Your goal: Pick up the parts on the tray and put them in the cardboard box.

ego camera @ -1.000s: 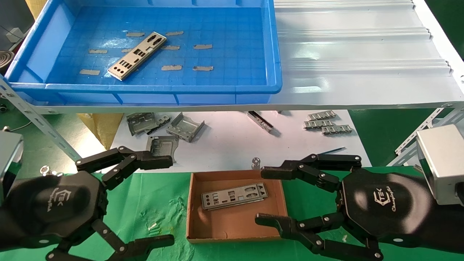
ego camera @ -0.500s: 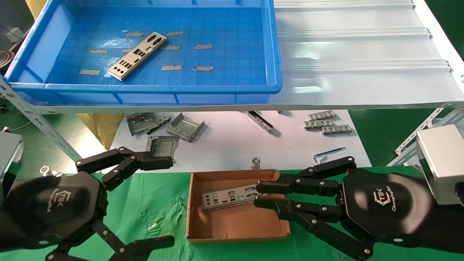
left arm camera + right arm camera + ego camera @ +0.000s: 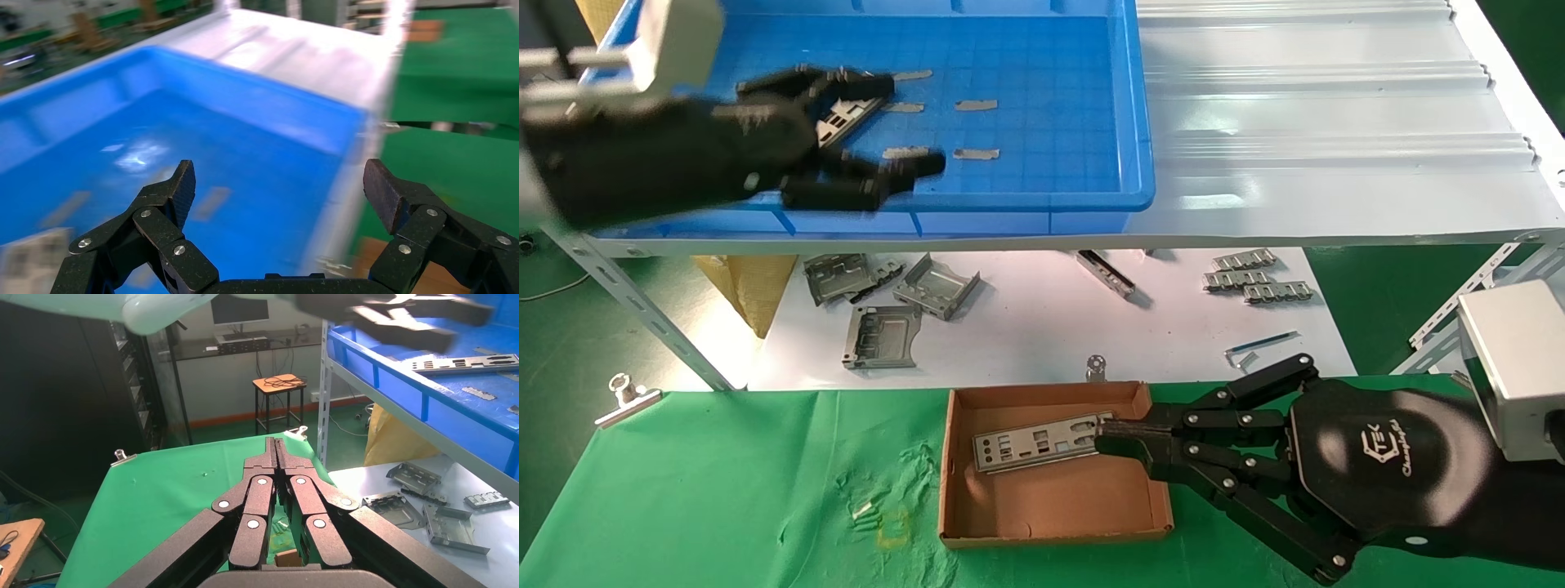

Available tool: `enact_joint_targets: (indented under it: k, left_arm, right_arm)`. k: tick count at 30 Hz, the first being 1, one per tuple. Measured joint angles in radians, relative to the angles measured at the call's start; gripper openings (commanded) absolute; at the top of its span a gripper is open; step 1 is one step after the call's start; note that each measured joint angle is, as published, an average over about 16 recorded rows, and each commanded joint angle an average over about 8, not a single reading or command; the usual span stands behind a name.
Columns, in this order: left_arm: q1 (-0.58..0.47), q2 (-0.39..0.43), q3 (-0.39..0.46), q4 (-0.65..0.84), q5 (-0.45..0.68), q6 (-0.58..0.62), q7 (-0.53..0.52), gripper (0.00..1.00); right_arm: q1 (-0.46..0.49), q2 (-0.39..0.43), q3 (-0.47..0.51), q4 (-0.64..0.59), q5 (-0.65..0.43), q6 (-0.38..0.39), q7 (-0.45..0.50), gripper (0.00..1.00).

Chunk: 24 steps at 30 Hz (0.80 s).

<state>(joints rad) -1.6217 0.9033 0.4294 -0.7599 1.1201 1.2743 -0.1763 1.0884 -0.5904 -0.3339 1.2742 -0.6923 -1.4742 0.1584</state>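
The blue tray stands on the shelf at the back left. One silver plate lies in it, partly covered by my left gripper, which hovers open over it. The left wrist view shows that gripper open and empty over the tray floor. The cardboard box sits on the green cloth in front, with another silver plate inside. My right gripper is shut, its tips at that plate's right end. In the right wrist view it is shut with nothing between the fingers.
The white corrugated sheet covers the shelf right of the tray. Below it, grey folded brackets, ribbed strips and a thin bar lie on a white sheet. A metal clip sits at the cloth's left edge.
My left arm rose from the front left and moved over the tray, above the plate. My right gripper closed from wide open to shut at the boxed plate's right end.
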Motion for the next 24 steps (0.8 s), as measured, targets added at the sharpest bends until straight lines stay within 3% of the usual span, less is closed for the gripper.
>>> enact_joint_targets:
  k: [9, 19, 20, 24]
  left_arm:
    - [-0.229, 0.165, 0.066, 0.401, 0.146, -0.140, 0.062, 1.00]
    - [-0.336, 0.235, 0.105, 0.618, 0.220, -0.228, 0.082, 1.00]
    - [-0.342, 0.239, 0.108, 0.630, 0.225, -0.229, 0.082, 1.00]
    - [-0.361, 0.247, 0.120, 0.665, 0.242, -0.221, 0.084, 1.00]
  right_arm:
    - [0.000, 0.000, 0.000, 0.000, 0.000, 0.000, 0.000, 0.00]
    - [0.000, 0.000, 0.000, 0.000, 0.000, 0.000, 0.000, 0.01]
    - [0.000, 0.000, 0.000, 0.000, 0.000, 0.000, 0.000, 0.06]
    - [0.000, 0.000, -0.001, 0.000, 0.000, 0.000, 0.000, 0.55]
